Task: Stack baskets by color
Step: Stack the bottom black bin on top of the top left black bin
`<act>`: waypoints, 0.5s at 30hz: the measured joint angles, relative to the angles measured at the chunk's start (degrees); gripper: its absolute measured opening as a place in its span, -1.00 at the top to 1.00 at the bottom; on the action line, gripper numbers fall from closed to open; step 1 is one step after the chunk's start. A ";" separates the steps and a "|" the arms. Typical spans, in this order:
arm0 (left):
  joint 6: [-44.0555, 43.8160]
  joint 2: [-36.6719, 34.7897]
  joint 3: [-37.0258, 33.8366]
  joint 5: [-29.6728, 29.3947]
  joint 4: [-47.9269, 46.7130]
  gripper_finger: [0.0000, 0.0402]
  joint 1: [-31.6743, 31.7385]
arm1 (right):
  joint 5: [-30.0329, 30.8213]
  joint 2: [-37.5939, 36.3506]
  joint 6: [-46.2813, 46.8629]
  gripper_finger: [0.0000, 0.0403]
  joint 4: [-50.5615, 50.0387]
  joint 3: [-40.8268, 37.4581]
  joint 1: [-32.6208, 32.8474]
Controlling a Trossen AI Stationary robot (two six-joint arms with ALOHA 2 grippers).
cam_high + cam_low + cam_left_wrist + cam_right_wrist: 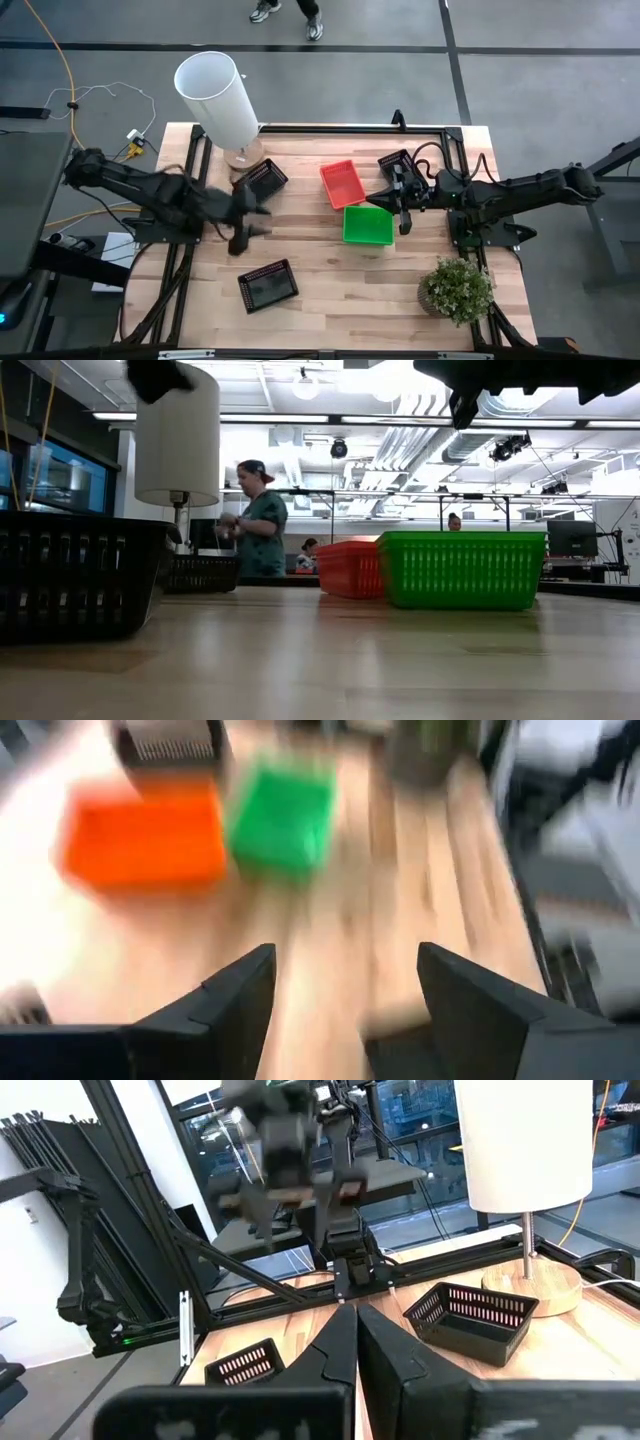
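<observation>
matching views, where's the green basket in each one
High: green basket right of centre, below the red basket.
Low: right of centre, red basket on its left.
Left wrist: upper middle, blurred, beside the red basket.
Right wrist: not in it.
Shared landmark: the red basket.

A green basket (462, 569) stood just in front of a red basket (350, 568); one black basket (75, 575) loomed near, another (202, 572) farther back. A person (260, 525) stood behind the table.

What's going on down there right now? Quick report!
Left gripper open, empty, between two black baskets. Right gripper shut, empty, beside green basket. Red basket adjacent. Nothing blocking.
</observation>
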 joint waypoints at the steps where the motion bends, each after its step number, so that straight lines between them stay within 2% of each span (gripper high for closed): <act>1: -2.41 1.89 0.82 1.26 -3.34 -0.16 -1.25 | 0.00 0.00 -0.04 1.00 -0.05 0.00 0.00; 6: -11.94 10.83 0.68 6.49 -7.34 -0.15 -7.77 | -0.02 0.00 -0.21 1.00 -1.00 0.00 -0.02; 12: -20.00 20.91 -2.45 2.96 -6.48 -0.15 -12.95 | -0.02 0.00 -0.15 1.00 -3.13 0.00 -0.02; 15: -23.63 25.07 -4.07 3.65 -3.22 -0.15 -13.39 | -0.23 0.00 -0.15 1.00 -4.12 0.00 -0.02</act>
